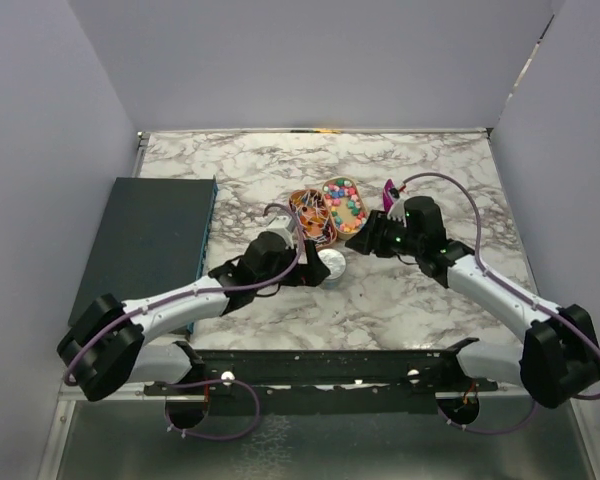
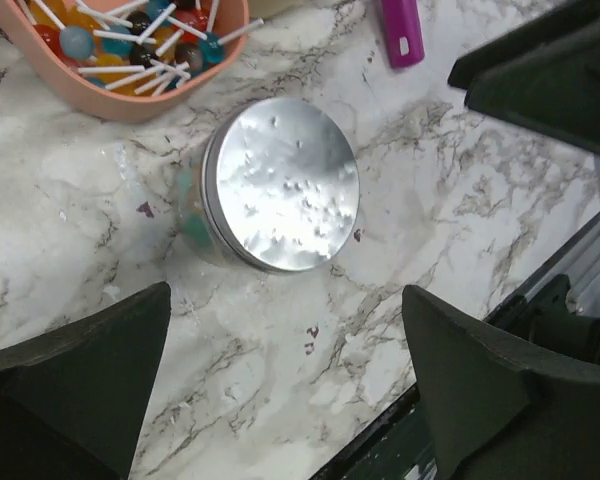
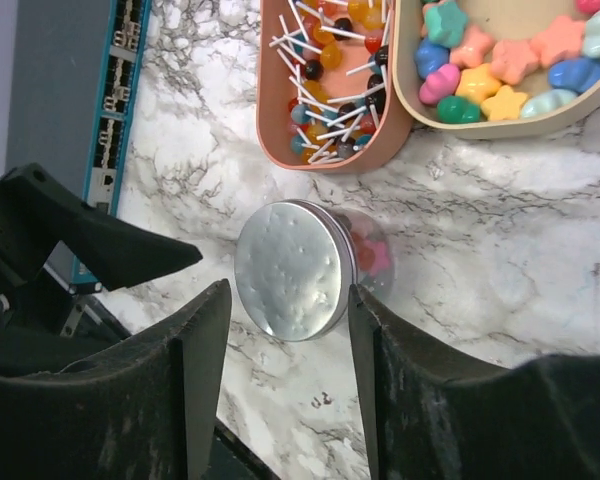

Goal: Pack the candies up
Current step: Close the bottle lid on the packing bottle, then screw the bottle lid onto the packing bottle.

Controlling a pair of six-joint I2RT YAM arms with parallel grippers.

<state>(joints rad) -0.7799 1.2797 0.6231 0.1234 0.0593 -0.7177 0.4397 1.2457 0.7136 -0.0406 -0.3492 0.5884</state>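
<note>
Far on my left sits a flat dark blue-green metal box (image 1: pixel 150 245) on the white-and-grey marble table top (image 1: pixel 400 300). My left gripper (image 2: pixel 285 298) is spread wide. Its two black fingers (image 2: pixel 90 370) grasp nothing, and the jar sits just ahead of them, not touching.

That small round clear jar with a shiny silver lid (image 2: pixel 280 185) stands in the middle of the table, lid up, so its long way runs up and down. A few bright sweets show through its side.

Just behind it is a long peach tray of lollipops (image 3: pixel 325 160), all lying every which way. Right beside that is an oval tan bowl (image 3: pixel 500 125) holding the candies (image 3: pixel 480 85) — pink, yellow, blue and green, lumpy and star-shaped, heaped so they point in no one direction.

My right gripper (image 3: pixel 288 290) is half open above the table, off to the right of the jar — it holds nothing. A purple plastic scoop (image 1: pixel 390 193) lies further right. Plain pale walls (image 1: pixel 310 60) stand around three sides.
</note>
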